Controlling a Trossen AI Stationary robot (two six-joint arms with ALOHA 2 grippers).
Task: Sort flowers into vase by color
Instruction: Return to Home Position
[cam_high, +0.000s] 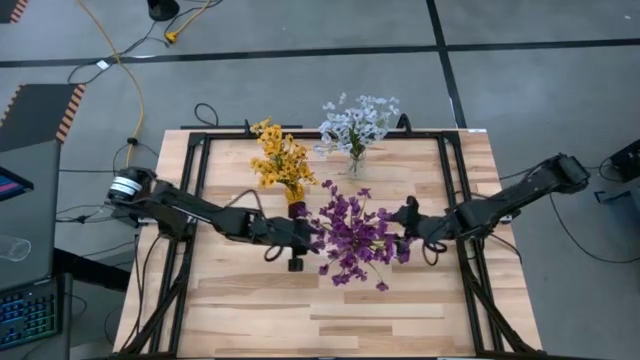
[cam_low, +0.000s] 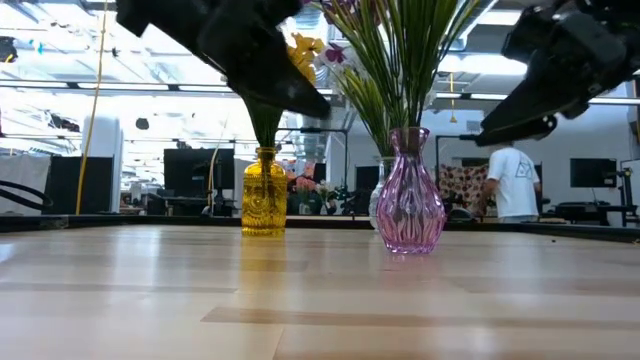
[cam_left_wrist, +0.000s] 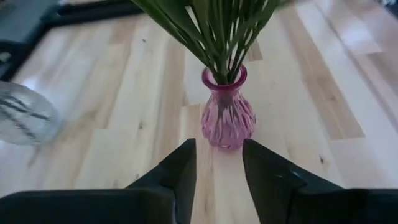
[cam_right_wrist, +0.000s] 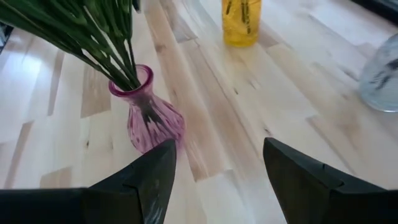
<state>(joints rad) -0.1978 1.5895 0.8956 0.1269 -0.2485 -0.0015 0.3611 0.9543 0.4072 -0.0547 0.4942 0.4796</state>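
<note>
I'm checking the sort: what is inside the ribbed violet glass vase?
Green stems of the purple flowers fill the neck of the ribbed violet glass vase; dark stem ends show through the glass. Whether it holds water cannot be told.

Purple flowers (cam_high: 352, 238) fill the violet vase (cam_low: 408, 195) at the table's (cam_high: 400, 300) middle. Yellow flowers (cam_high: 280, 160) fill the yellow vase (cam_low: 263, 193), white flowers (cam_high: 358, 122) the clear vase (cam_high: 356, 162) by the far edge.
</note>
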